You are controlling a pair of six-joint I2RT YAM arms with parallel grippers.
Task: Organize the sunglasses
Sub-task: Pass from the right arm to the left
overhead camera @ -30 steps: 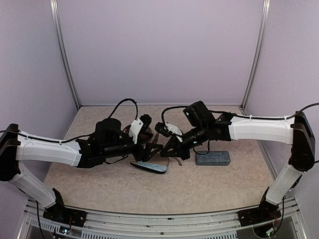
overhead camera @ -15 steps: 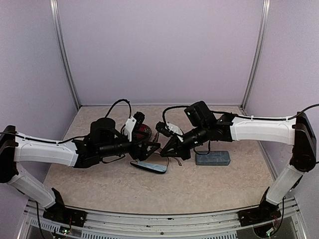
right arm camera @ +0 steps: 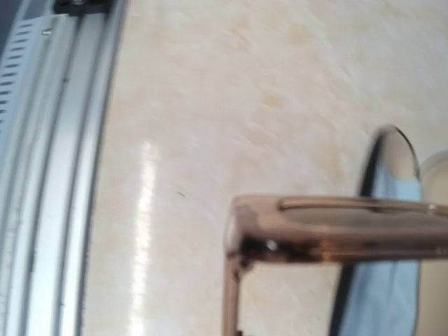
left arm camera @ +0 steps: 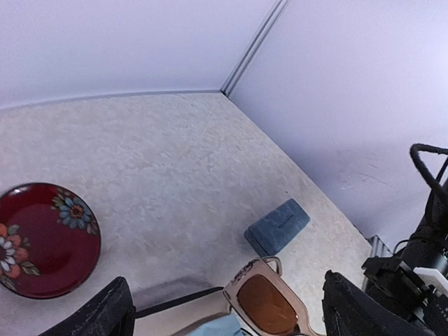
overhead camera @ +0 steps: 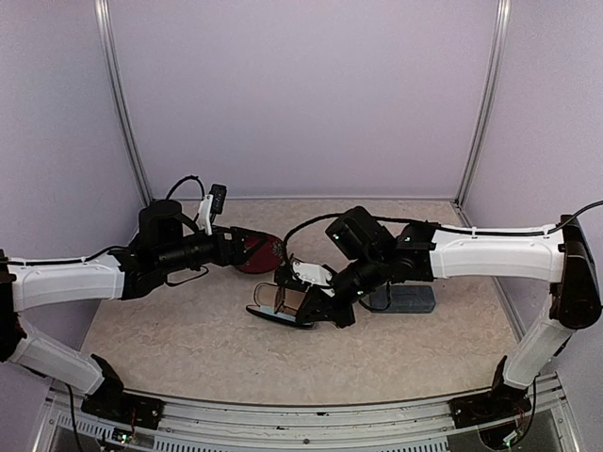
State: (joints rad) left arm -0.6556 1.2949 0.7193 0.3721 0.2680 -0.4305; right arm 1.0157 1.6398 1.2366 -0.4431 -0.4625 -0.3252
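The left gripper [left arm camera: 225, 309] hangs spread wide and empty over the tabletop's left half, near the floral red plate [left arm camera: 42, 241]. Near the tabletop's middle, an open black case [overhead camera: 273, 316] lined with a light-blue cloth [left arm camera: 210, 327] lies under the reddish-brown sunglasses [left arm camera: 269, 299]. The right gripper [overhead camera: 316, 303], pressed together, seems to pinch them by one thin arm. Lower them slowly, level and centred on the cloth, and release only once they rest. A grey-blue case [left arm camera: 278, 226] sits just to the right.

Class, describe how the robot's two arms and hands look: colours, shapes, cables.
The left arm and right arm each have long white shells between black joints. Thin black cables loop above each wrist. The left hand and right hand are black, with small white parts beside them.
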